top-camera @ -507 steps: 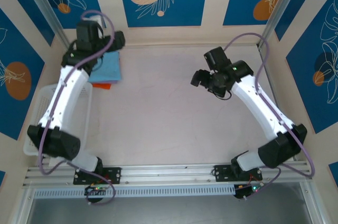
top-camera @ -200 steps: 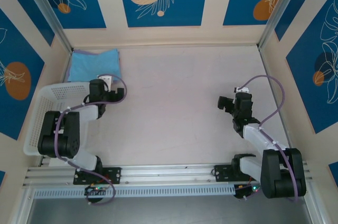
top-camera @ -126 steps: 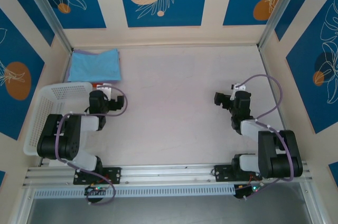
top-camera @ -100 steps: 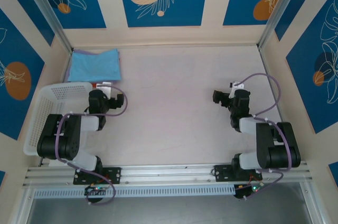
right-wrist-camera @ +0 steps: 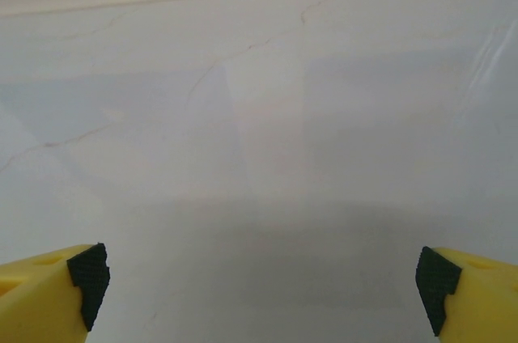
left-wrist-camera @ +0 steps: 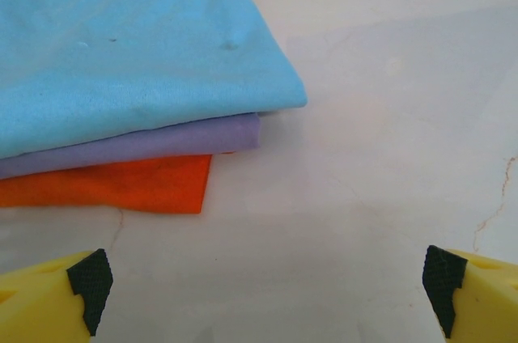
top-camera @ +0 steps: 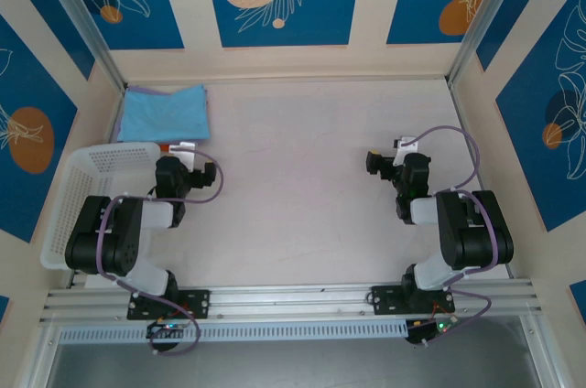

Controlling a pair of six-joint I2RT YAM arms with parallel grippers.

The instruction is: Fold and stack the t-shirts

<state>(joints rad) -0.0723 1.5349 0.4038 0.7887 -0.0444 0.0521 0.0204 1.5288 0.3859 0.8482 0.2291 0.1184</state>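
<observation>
Basket (top-camera: 99, 168) at the far left, by the left arm. The arm covers part of its floor, so I can't tell whether anything is inside.

Stack in the far-left corner of the bench (top-camera: 302, 159): blue tee (left-wrist-camera: 137, 44) on top and lavender tee (left-wrist-camera: 162, 139) directly under it. Both are folded flat with their edges roughly aligned. An orange cloth (left-wrist-camera: 121, 184) lies at the bottom, touching the lavender one. No lettering on the faces I can see.

Left hand (left-wrist-camera: 263, 282): fingers spread wide, nothing between them. It sits low over the bench, near the stack but not touching it.

Right hand (right-wrist-camera: 261, 278): likewise wide open and holding nothing, with bare bench under it, well apart from the stack.

Progress (my judgement): fold and stack look complete. I see no unfolded tee, and both arms sit tucked close to their bases. All that's left is to confirm the basket holds no more.

Views compared: from the top the stack reads as one blue pad (top-camera: 167, 112) with a sliver of orange at its near edge, so the layers are hard to separate. The left wrist view resolves all three layers and their order. The top view gives the layout — basket, corner placement, arm posture.
</observation>
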